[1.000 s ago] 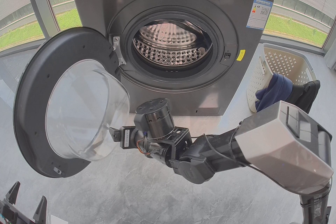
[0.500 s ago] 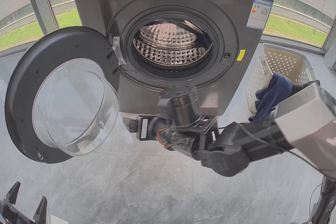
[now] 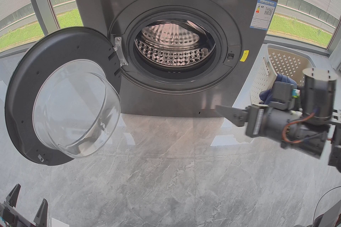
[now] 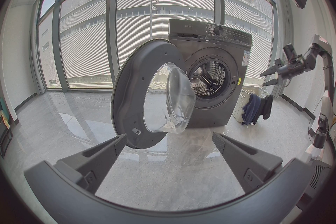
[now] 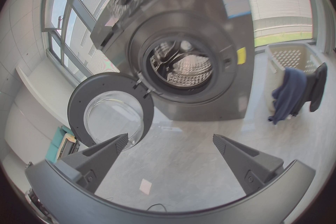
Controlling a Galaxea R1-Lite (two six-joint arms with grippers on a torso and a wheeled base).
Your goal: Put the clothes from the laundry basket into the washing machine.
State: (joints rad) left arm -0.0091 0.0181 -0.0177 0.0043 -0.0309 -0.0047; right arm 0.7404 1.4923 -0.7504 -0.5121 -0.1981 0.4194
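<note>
Clothes in laundry basket half hidden behind spread, empty right hand; left hand spread too

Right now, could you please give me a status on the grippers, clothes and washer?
Left gripper open, empty. Right gripper open, empty, raised near laundry basket. Clothes draped over its rim, none in drum. Door wide open, nothing blocking.

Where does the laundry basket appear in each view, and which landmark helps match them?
Head view: far right, laundry basket beside the washing machine, partly behind the right gripper.
Left wrist view: basket beside the machine, away from its open door.
Right wrist view: basket in the same place, clothes draped over its rim.
Shared landmark: the yellow sticker on the machine's front.
</note>
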